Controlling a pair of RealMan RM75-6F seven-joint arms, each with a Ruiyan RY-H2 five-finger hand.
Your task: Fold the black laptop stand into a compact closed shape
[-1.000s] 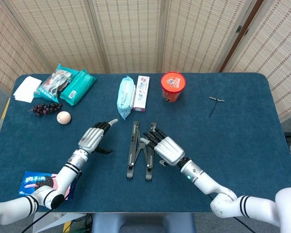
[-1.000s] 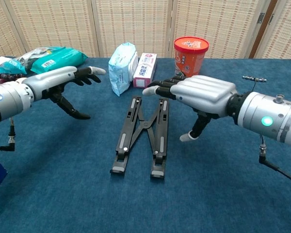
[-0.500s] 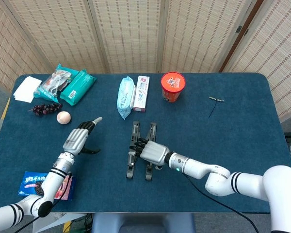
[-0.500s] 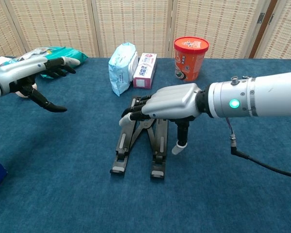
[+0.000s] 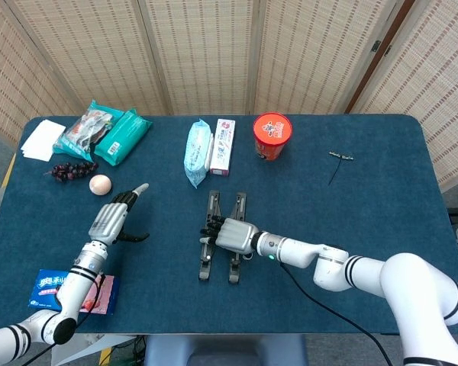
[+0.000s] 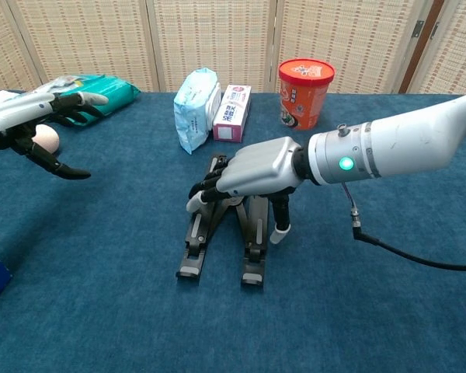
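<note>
No text legible, printing on the packets, box and cup too small to read

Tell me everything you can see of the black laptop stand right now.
The black laptop stand lies flat on the blue table, near its middle. Two long dark rails, seemingly metal, with pale feet at the near ends, are joined by crossed links and sit slightly apart, wider nearer the robot. The right hand covers its middle, fingers draped over the left rail.
</note>
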